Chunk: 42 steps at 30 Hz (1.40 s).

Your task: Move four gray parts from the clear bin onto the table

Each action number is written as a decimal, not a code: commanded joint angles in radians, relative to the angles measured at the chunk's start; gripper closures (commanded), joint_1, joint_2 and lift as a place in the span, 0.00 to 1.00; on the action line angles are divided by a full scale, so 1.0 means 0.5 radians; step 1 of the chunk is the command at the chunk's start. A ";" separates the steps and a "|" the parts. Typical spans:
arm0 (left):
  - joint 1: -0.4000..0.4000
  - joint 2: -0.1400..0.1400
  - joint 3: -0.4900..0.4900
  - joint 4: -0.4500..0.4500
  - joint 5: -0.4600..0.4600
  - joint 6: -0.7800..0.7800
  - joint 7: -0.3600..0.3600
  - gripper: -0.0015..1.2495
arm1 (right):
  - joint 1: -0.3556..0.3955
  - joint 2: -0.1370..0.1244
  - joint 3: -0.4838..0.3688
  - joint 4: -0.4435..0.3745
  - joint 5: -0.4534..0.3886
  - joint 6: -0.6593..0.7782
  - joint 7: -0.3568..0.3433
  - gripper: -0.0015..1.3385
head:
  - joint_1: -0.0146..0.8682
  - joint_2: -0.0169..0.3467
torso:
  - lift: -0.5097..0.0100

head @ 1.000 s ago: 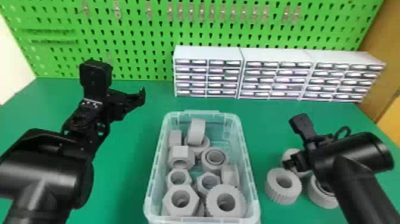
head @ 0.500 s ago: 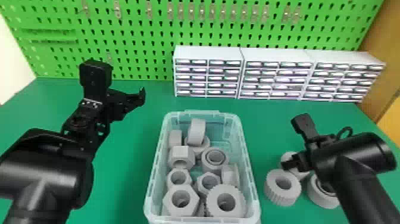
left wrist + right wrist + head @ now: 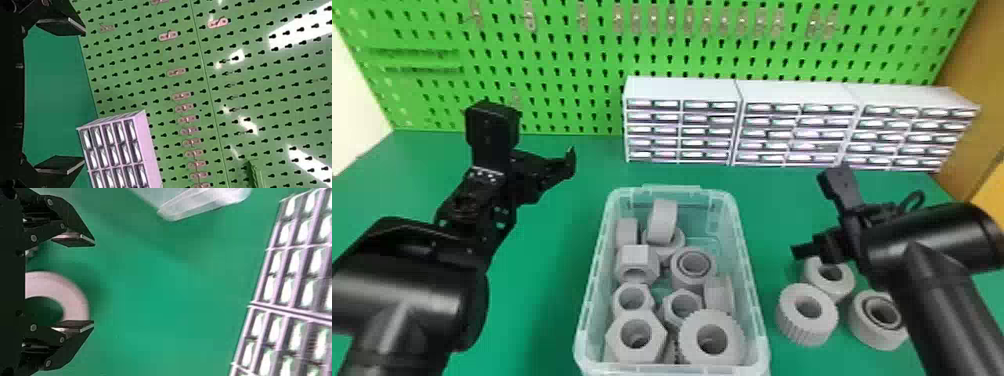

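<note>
In the head view, the clear bin [image 3: 761,345] is sitting on the green bench [image 3: 552,280], in the lower middle of the frame. Inside it, gray nuts and rings are lying in a jumble: a large hex nut [image 3: 614,340] and a ribbed ring [image 3: 737,340] are resting side by side at the bottom of the frame, and a tilted ring [image 3: 662,222] is leaning over another farther up. Three gray parts are lying on the bench at lower right: a ribbed one [image 3: 807,330], a smooth one [image 3: 844,287] near it and a ring with an inner collar [image 3: 874,337], partly hidden by the right arm. The left claw [image 3: 539,175] is hanging left of center, away from the bin. The right claw [image 3: 824,247] is hovering right of the bin, over the loose parts. White drawer units [image 3: 682,90] are standing at upper right, against a green pegboard [image 3: 572,60].

In the left wrist view, the left claw [image 3: 81,97] is gaping wide and holding nothing, with the pegboard and a drawer unit showing beyond.

In the right wrist view, the right claw [image 3: 94,284] is spreading its fingers well apart and gripping nothing. A gray part is lying beyond the gap, partly covered by the claw's body, and a corner of the bin is showing farther off.
</note>
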 commanded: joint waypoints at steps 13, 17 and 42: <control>0.001 0.000 -0.002 0.000 0.000 0.002 0.000 0.10 | -0.108 0.016 0.278 -0.323 -0.241 0.118 -0.002 0.39 | 0.79 0.12 | 0.89; -0.002 0.000 -0.002 0.000 0.000 0.002 0.000 0.10 | -0.129 0.028 0.337 -0.345 -0.376 0.118 -0.042 0.39 | 0.79 0.12 | 0.89; 0.004 0.000 -0.002 0.000 -0.003 0.011 0.000 0.10 | -0.184 0.058 0.610 -0.354 -0.587 0.579 -0.128 0.39 | 0.79 0.12 | 0.89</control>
